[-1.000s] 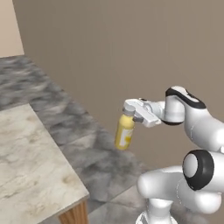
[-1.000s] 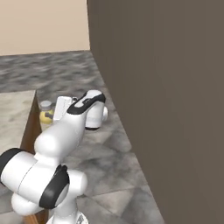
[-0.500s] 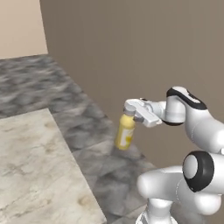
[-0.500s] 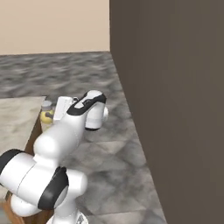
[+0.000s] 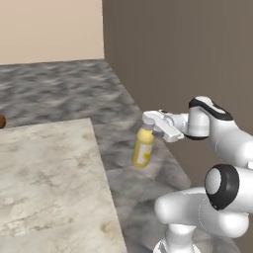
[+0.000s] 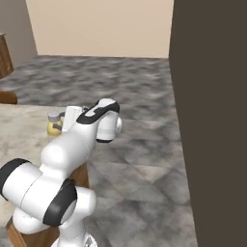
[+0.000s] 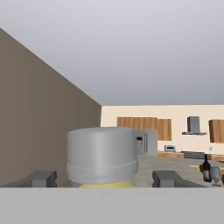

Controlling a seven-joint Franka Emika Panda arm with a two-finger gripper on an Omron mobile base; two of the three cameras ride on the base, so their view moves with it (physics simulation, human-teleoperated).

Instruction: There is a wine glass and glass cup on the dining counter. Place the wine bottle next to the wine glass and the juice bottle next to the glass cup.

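Marbled beige stone of the dining counter (image 5: 49, 173) lies left of the arm, its near edge beside the base, with open grey floor beyond. The gripper (image 5: 150, 129) pinches the juice bottle (image 5: 143, 148) at its neck, carrying it hanging over the floor, just off the counter's edge. Far off, the wine bottle (image 7: 205, 169) stands beside the wine glass (image 7: 215, 174), so that half looks done; the juice bottle awaits placing, the glass cup unseen.

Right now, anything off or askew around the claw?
Nothing spilled or damaged. The juice bottle hangs upright in the claw, held by its neck over the floor beside the dining counter. Far off in the hand view, the wine bottle stands upright too.
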